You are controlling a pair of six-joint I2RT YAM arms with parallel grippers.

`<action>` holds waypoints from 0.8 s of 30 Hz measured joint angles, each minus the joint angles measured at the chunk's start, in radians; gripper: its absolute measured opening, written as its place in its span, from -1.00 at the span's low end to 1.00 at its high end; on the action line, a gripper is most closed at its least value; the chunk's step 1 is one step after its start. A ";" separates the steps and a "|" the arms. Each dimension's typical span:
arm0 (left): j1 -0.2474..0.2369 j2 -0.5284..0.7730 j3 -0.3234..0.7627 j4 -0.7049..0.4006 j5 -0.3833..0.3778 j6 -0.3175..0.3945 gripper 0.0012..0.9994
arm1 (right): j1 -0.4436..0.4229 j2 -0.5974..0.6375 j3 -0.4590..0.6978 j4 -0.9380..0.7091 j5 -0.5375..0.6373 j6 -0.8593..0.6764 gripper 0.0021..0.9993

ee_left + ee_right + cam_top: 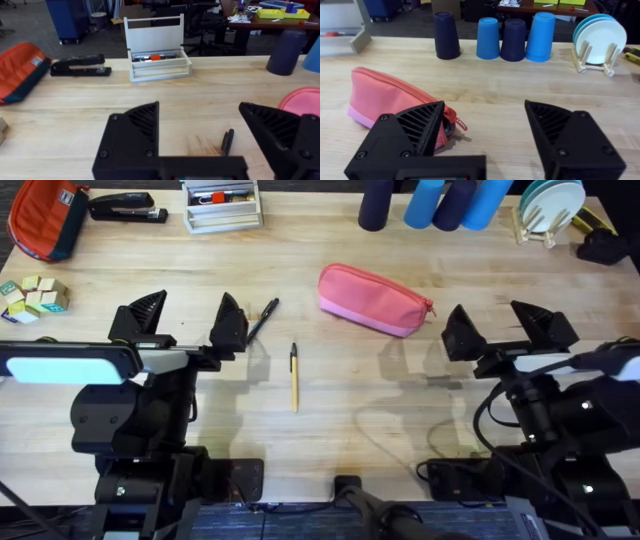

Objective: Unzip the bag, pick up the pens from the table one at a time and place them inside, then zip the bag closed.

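Note:
The pink bag [372, 298] lies zipped on the table [330, 420] at centre right, its red zipper pull [459, 123] at the right end. In the right wrist view the bag [385, 97] sits just beyond my left finger. A black pen [263, 318] lies slanted left of the bag, and its tip [227, 141] appears between the left wrist fingers. A yellow-tan pen [294, 377] lies lengthwise in the middle. My left gripper [188, 320] stands open just left of the black pen. My right gripper [503, 328] is open to the right of the bag.
An orange-red bag [45, 218], a black stapler [127, 207] and a white caddy [221, 205] stand along the back left. Blue cups [435, 202] and a plate rack [548, 208] sit at the back right. Small wooden blocks [33, 298] lie at the left edge.

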 joint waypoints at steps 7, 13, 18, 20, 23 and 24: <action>0.000 0.000 0.000 0.000 0.000 0.002 0.99 | 0.000 0.000 0.000 -0.002 0.000 0.000 0.99; 0.000 0.000 0.000 -0.002 0.000 0.002 0.99 | 0.000 0.000 0.000 -0.002 0.000 0.000 1.00; 0.000 0.000 0.000 -0.004 0.029 0.002 0.99 | 0.000 0.000 0.000 0.000 0.000 0.000 1.00; 0.000 0.000 0.000 -0.006 0.054 0.002 0.99 | 0.000 0.000 0.000 0.000 0.000 0.000 1.00; 0.000 0.000 0.006 -0.042 0.079 0.002 0.99 | 0.000 0.000 0.006 -0.018 0.000 0.000 0.99; 0.000 0.002 0.013 -0.068 0.084 0.003 0.98 | 0.000 0.000 0.017 -0.040 0.000 0.000 0.99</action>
